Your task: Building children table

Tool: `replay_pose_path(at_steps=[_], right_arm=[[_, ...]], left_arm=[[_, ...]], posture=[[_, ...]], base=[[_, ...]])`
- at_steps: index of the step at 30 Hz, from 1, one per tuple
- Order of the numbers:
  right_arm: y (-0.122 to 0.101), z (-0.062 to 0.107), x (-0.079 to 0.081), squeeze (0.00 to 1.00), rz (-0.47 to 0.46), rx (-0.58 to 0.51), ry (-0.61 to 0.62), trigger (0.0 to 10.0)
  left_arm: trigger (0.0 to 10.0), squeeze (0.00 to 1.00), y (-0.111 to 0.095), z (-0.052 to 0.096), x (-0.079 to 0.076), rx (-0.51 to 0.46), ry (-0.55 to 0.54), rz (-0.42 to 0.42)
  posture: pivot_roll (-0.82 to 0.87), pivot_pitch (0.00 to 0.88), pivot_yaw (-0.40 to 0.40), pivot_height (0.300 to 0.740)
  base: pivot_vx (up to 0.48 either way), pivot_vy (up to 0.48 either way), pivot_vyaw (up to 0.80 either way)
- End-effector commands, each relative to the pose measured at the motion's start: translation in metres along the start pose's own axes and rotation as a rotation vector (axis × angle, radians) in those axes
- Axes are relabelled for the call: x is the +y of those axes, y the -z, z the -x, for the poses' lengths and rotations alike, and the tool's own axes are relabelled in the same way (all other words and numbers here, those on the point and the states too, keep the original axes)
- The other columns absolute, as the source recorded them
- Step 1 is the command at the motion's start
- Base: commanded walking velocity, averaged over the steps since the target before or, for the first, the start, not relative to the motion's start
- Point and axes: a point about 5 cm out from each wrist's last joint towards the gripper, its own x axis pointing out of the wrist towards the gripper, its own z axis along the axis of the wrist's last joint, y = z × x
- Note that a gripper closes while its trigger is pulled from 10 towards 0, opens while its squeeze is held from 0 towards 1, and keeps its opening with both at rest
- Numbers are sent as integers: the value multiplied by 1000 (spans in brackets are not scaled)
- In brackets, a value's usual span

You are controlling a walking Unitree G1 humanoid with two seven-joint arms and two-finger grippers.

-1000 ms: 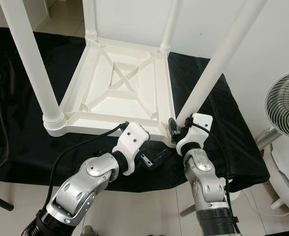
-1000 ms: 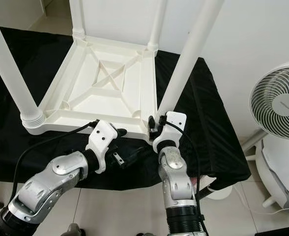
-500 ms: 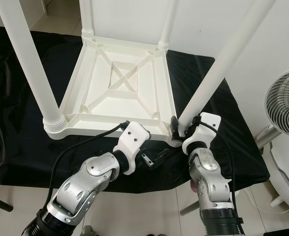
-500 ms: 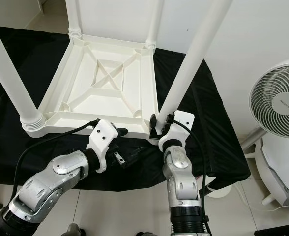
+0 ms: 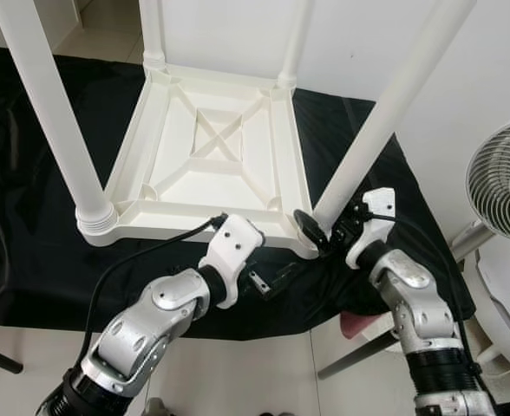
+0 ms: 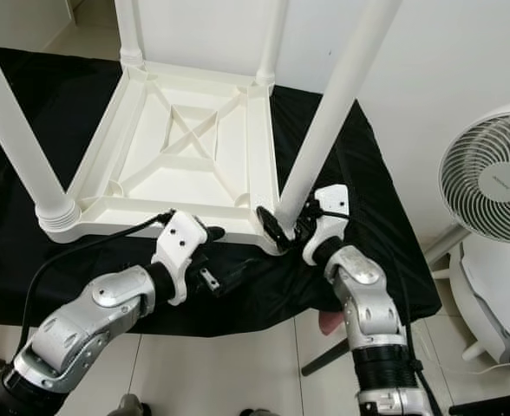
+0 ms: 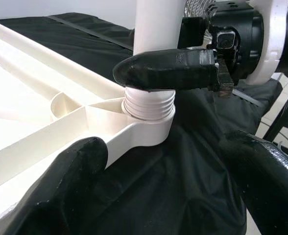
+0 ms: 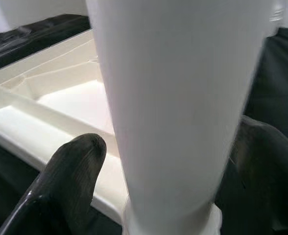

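Plastic table (image 5: 212, 165), judged light, stiff and slick, lay inverted; near-right leg (image 5: 372, 139) was straddled low by the right gripper (image 5: 324, 232), touch unclear; left gripper (image 7: 149, 161) gaped empty

Black cloth (image 5: 29, 243), white fan (image 5: 502, 186), tiled floor (image 5: 264, 373)

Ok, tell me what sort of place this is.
Probably a room in a home: pale tiled floor, a standing fan by a white wall, and a plastic table upside down on black cloth.
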Motion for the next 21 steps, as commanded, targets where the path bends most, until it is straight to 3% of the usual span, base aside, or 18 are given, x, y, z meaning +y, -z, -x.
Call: replay_pose_path(at_steps=[1,5,6,7,8,9,10,11,21], right_arm=[[2,-3,-6,0,3,-3,-39,10000],[1,-9,-11,0,-8,-4,-47,10000],[2,-11,-12,0,-13,2,-60,7765],[2,-11,-12,0,-13,2,-60,7765],[5,-14,-13,0,-12,15,-72,4627],[5,-14,-13,0,-12,15,-72,4627],[9,-16,-13,0,-13,30,-97,1843],[16,-17,-11,0,-19,60,-124,0],[38,-14,-6,0,-46,130,-193,0]], left_arm=[[10000,0,-1,-2,-8,5,106,-11],[10000,0,-1,-2,-7,5,103,-14],[10000,0,-1,-1,-7,4,101,-15],[10000,0,-1,-1,-7,4,101,-15],[10000,0,-1,-1,-7,3,99,-15],[10000,0,-1,-1,-7,3,99,-15],[10000,0,-2,-1,-7,2,97,-16],[10000,0,-2,-1,-7,2,94,-18],[10000,0,-3,0,-6,-3,80,-22]], posture=[[59,103,-100,740],[67,96,-102,740],[67,96,-102,740],[67,96,-102,740],[78,89,-104,740],[78,89,-104,740],[78,89,-104,740],[88,84,-108,740],[95,78,-117,740]], base=[[0,0,0],[0,0,0],[0,0,0],[0,0,0],[0,0,0],[0,0,0],[0,0,0],[0,0,0],[0,0,0]])
